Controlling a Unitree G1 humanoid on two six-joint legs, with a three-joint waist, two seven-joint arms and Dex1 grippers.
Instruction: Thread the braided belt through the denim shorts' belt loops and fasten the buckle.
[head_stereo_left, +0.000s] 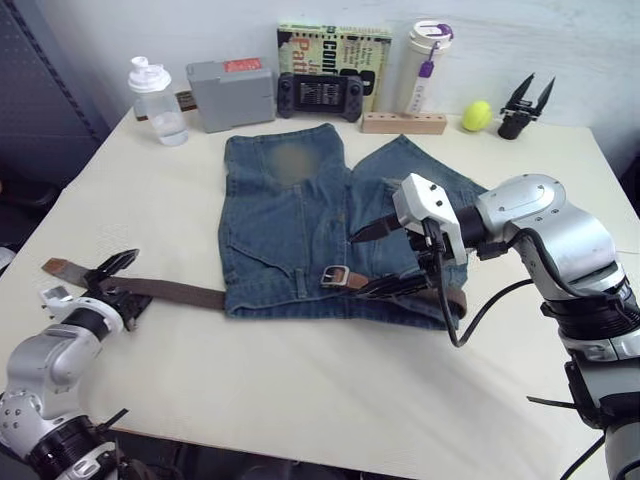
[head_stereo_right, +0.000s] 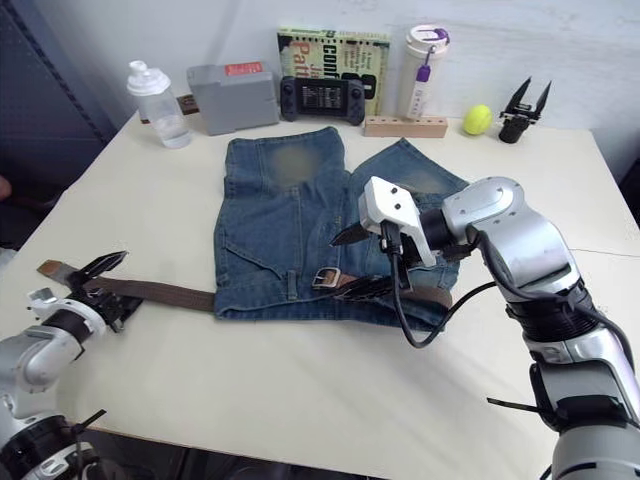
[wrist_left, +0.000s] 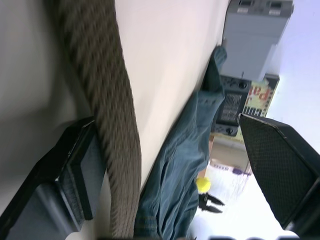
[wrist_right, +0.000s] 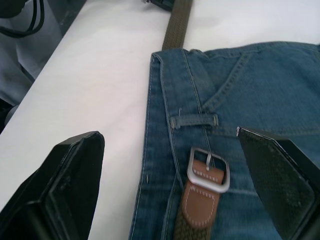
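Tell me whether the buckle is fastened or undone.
Undone. The buckle lies on the denim shorts with its frame empty, while the braided belt's tan tip sits far off on the table.

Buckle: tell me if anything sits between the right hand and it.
Nothing visible does. The right hand hovers open just above the buckle, which lies bare on the waistband of the denim shorts; its two fingers flank it with only air between. One of the belt loops lies just beyond the buckle, not in the path.
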